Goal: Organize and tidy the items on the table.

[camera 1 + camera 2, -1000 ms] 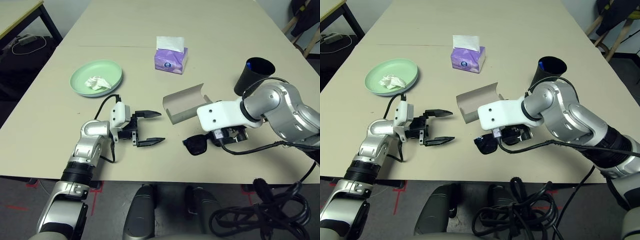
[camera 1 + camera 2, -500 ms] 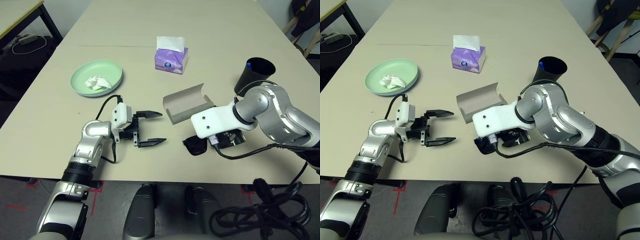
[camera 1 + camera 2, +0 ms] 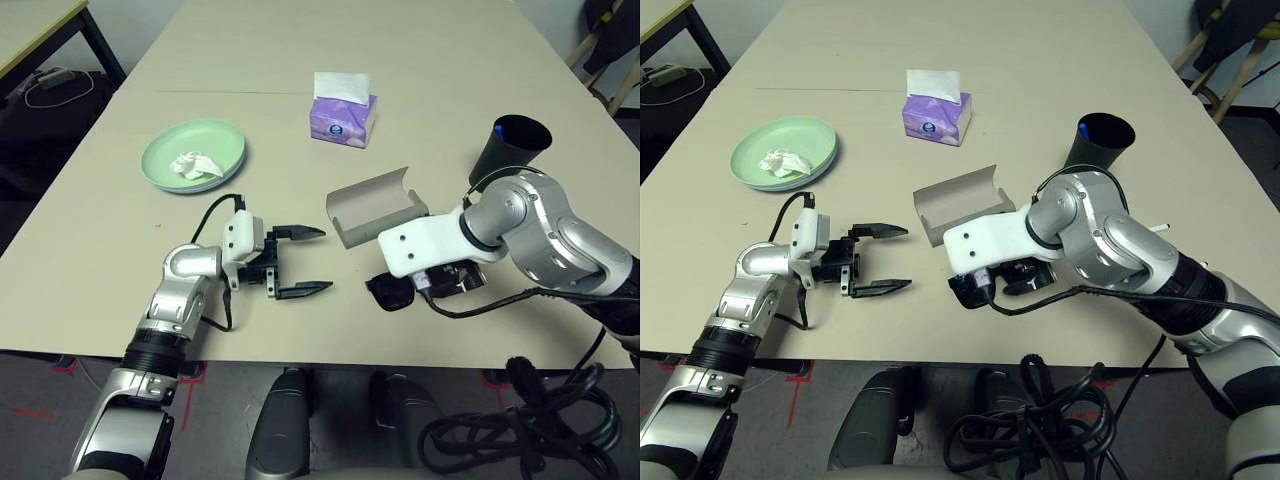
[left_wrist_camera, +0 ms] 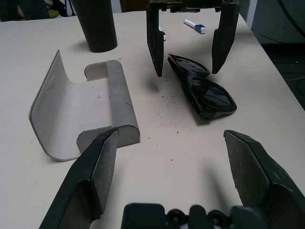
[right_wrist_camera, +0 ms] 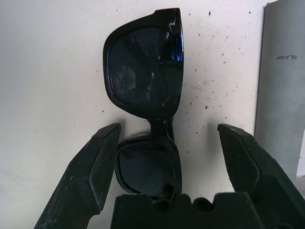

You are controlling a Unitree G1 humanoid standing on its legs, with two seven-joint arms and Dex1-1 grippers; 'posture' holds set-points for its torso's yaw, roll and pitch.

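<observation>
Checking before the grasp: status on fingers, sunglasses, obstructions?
Both grippers open: left gripper idle, right gripper straddling folded black plastic sunglasses, not gripping. Open grey oblong glasses case alongside. Nothing between fingers and sunglasses.

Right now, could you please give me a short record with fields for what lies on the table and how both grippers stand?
Surface: smooth beige table
Mint green plate: far left, holding a crumpled white tissue
Purple tissue box: far centre, white sheet sticking up
Grey oblong glasses case: centre, lying open
Folded black sunglasses: on the table beside the case, not gripped
Black cup: far right, upright
Left gripper: open, pointing toward the case
Right gripper: open, fingers either side of the sunglasses
</observation>
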